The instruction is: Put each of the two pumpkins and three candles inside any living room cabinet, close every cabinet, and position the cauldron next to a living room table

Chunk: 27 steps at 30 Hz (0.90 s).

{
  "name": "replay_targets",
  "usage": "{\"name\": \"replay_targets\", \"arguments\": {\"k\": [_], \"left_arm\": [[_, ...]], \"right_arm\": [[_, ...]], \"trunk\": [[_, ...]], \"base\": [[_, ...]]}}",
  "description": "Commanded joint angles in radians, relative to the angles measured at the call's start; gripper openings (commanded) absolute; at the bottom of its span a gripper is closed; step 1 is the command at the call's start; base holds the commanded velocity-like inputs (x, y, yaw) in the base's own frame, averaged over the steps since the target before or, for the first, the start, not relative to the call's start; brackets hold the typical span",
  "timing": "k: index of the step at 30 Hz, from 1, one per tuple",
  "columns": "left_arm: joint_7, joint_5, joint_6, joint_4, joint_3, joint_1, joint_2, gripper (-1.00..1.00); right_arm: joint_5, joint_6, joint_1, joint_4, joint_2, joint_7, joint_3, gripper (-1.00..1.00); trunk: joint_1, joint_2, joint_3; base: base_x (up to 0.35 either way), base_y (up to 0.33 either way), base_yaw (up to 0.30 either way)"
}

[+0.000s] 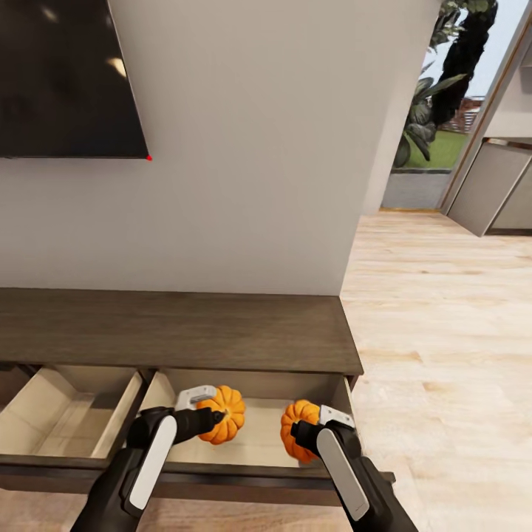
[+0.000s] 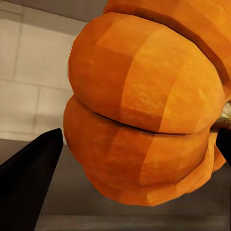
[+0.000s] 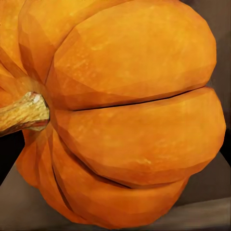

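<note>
— What are you holding?

— Two pumpkins, one in each gripper. My left gripper [image 1: 216, 415] pinches the left pumpkin [image 1: 224, 414]. It is round and orange with deep ribs down its sides. In my left wrist view the pumpkin [image 2: 144, 110] looks huge, and one dark finger [image 2: 29, 178] sits right beside it.

— And the other one?

— My right gripper [image 1: 299, 432] is clamped on the right pumpkin [image 1: 299, 428]. It is orange and ribbed too. In my right wrist view I can see this pumpkin [image 3: 130, 115] lying on its side, with a short brown stem [image 3: 24, 113] poking out sideways.

— Where are they?

— Both are over the open right drawer [image 1: 255, 443] of the cabinet [image 1: 177, 332], a long low dark brown unit against the white wall [image 1: 251, 148]. The drawer is pale beige inside. The left drawer [image 1: 66, 414] beside it is pulled out as well.

— How are your arms?

— Both reach forward from the near side, black and white, side by side — the left one leans in toward the right, the right one leans in toward the left. The two pumpkins are near each other, but not touching. A dark screen [image 1: 66, 74] hangs on the wall, far left.
</note>
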Motion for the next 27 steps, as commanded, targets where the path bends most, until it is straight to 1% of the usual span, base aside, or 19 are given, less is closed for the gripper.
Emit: {"name": "replay_targets", "arguments": {"k": [1, 3, 7, 19, 21, 22, 24, 26, 27], "left_arm": [[0.011, 0.008, 0.003, -0.001, -0.008, -0.001, 0.000, -1.00], [0.011, 0.007, 0.002, 0.001, -0.024, -0.001, 0.002, -1.00], [0.011, 0.009, 0.001, 0.003, -0.038, -0.001, 0.000, -1.00], [0.014, 0.009, 0.008, 0.003, -0.039, -0.001, 0.001, -1.00], [0.014, 0.010, 0.013, 0.003, -0.038, -0.001, 0.001, -1.00], [0.015, 0.012, 0.015, 0.003, -0.038, -0.001, 0.000, -1.00], [0.016, 0.012, 0.016, 0.003, -0.036, -0.001, 0.000, -1.00], [0.017, 0.013, 0.016, 0.003, -0.032, -0.001, -0.001, -1.00], [0.017, 0.014, 0.016, 0.003, -0.031, -0.001, -0.001, -1.00]], "right_arm": [[-0.009, 0.000, -0.001, 0.001, 0.000, -0.010, 0.002, -1.00], [-0.009, -0.001, -0.001, 0.004, 0.000, -0.010, 0.004, -1.00], [-0.007, -0.001, -0.001, 0.004, 0.000, -0.010, 0.004, -1.00], [-0.008, 0.001, -0.004, 0.005, 0.000, -0.010, 0.003, -1.00], [-0.010, 0.007, -0.022, 0.005, -0.001, -0.010, 0.000, -1.00], [-0.012, 0.009, -0.038, 0.005, -0.003, -0.011, -0.001, -1.00], [-0.015, 0.012, -0.052, 0.011, -0.003, -0.011, -0.003, -1.00], [-0.015, 0.010, -0.060, 0.034, -0.002, -0.010, -0.004, -1.00], [-0.015, 0.008, -0.067, 0.048, -0.002, -0.009, -0.005, -1.00]], "trunk": [[0.000, 0.000, -0.001], [0.000, 0.000, -0.001], [0.000, 0.000, -0.001], [0.000, 0.000, -0.001], [0.007, -0.014, -0.007], [0.007, -0.014, -0.007], [0.007, -0.014, -0.007], [0.007, -0.014, -0.007], [0.011, -0.021, -0.010]], "base": [[0.029, 0.000, 0.000], [0.124, 0.000, 0.000], [0.060, 0.000, 0.000], [0.033, 0.000, 0.000], [0.000, 0.000, 0.000], [0.000, 0.000, 0.000], [0.000, 0.000, 0.000], [0.000, 0.000, 0.000], [0.000, 0.000, 0.000]]}}
